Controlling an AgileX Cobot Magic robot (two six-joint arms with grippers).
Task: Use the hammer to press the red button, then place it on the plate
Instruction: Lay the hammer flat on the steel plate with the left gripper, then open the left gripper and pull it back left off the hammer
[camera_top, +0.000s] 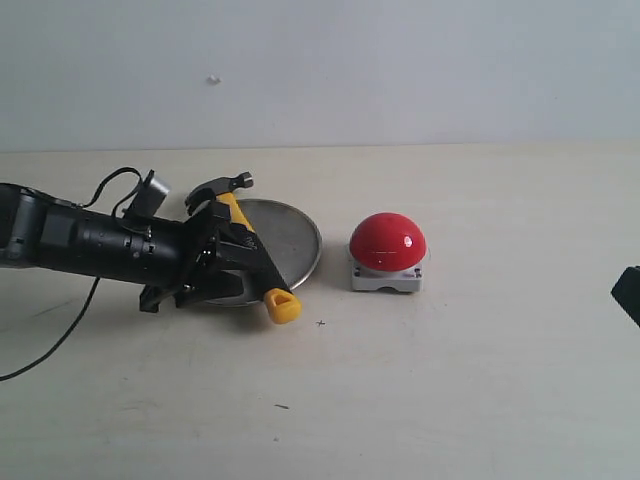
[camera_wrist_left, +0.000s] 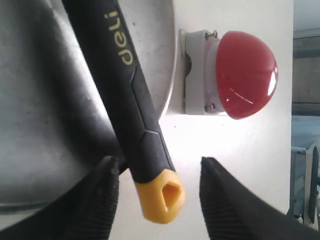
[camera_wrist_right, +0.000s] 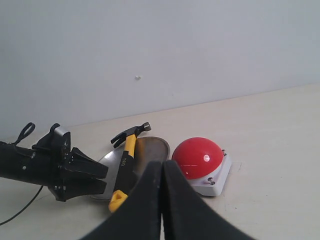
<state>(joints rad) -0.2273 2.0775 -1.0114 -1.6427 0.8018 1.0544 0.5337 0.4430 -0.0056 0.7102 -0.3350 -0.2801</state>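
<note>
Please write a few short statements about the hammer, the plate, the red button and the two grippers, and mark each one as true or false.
1. The hammer lies across the plate, with its yellow end past the rim. True.
2. The left gripper is clamped shut on the hammer. False: its jaws stand apart, one on each side of the handle.
3. The red button stands on the plate. False: it stands on the table, beside the plate.
4. The right gripper is shut and holds nothing. True.
5. The hammer's head rests on the red button. False: the head is at the plate's far edge, apart from the button.
</note>
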